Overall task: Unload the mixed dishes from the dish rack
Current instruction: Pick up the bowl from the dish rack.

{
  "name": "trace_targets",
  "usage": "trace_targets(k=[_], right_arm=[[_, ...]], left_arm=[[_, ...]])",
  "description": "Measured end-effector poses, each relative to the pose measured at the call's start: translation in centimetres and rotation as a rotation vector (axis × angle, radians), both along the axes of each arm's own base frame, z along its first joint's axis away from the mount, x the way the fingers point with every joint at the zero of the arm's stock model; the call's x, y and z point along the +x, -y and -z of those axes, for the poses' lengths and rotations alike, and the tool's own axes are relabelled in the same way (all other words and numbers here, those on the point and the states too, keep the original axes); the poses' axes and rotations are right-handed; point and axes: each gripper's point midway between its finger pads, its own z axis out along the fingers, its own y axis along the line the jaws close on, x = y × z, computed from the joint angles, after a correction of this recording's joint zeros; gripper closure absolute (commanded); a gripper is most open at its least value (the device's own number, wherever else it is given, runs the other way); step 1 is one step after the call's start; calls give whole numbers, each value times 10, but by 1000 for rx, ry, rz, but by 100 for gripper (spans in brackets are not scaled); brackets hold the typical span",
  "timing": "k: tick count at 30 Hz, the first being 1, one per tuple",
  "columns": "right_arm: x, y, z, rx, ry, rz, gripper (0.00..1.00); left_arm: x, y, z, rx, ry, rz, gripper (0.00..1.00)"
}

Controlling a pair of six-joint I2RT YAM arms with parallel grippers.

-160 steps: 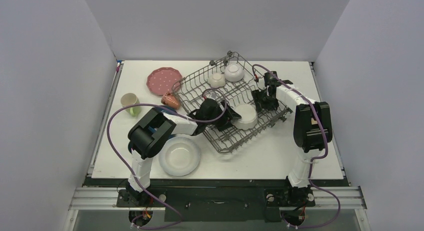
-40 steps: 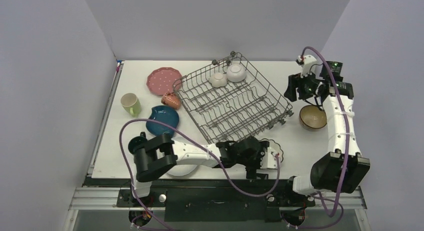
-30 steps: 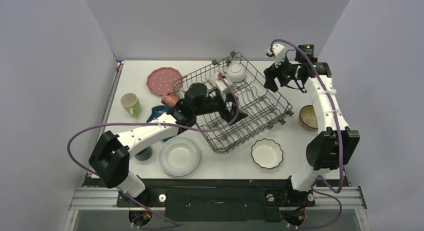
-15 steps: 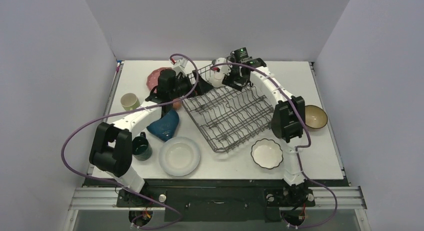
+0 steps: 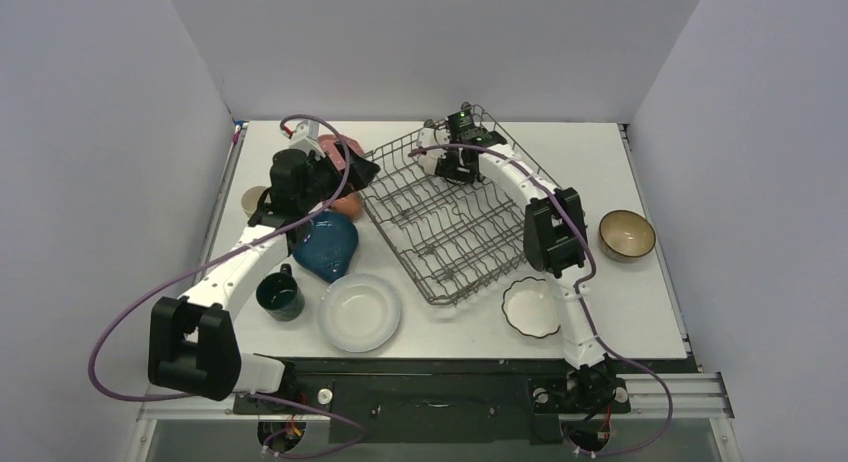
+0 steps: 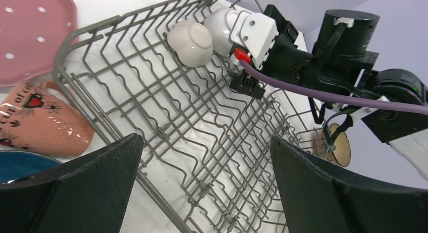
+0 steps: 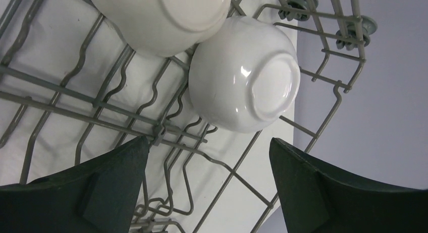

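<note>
At dish rack's (image 5: 470,232) far corner: two white bowls (image 7: 242,81) tipped on their sides. Right tool (image 7: 209,139) above them, jaws apart, empty; likely lining up a grab. Left tool (image 6: 206,139) wide, empty, at rack's left.

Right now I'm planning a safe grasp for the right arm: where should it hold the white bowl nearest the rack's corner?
Probably span the white bowl across its rounded wall, just behind the foot ring, coming from the base side: its base faces the open right gripper and its rim points away.
</note>
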Motion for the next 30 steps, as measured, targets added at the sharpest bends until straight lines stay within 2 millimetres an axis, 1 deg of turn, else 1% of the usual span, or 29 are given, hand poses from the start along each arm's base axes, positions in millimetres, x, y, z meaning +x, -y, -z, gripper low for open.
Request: trace_targets(k=[3,5,9,13,16,18,22,27,30], right_arm=[[8,-5,5,-9,27,2,15],[12,-8,10,-15,41,4,15],[17,-7,23,-36,52,19,15],[22,-4,30,-57,69,33,15],[25,-1,28,-79,89,41,16],[31,-2,27,-79,118,43,16],[39,-2,32,-94,147,41,16],[47,-4,32,-104,185,30,16],[51,-5,35,-107,203,26,20]], left_arm=[[-5,-11,-8,9,26,-23,4],[-10,-14,-9,17,33,-28,4],[-16,-16,-7,28,30,-24,4],[-21,-18,-1,40,19,-21,4],[-24,-19,3,45,11,-20,4],[-25,-19,5,47,8,-19,4],[-26,-19,5,47,8,-16,4],[-27,-17,5,44,7,-9,4],[-27,-17,5,44,6,-7,4]])
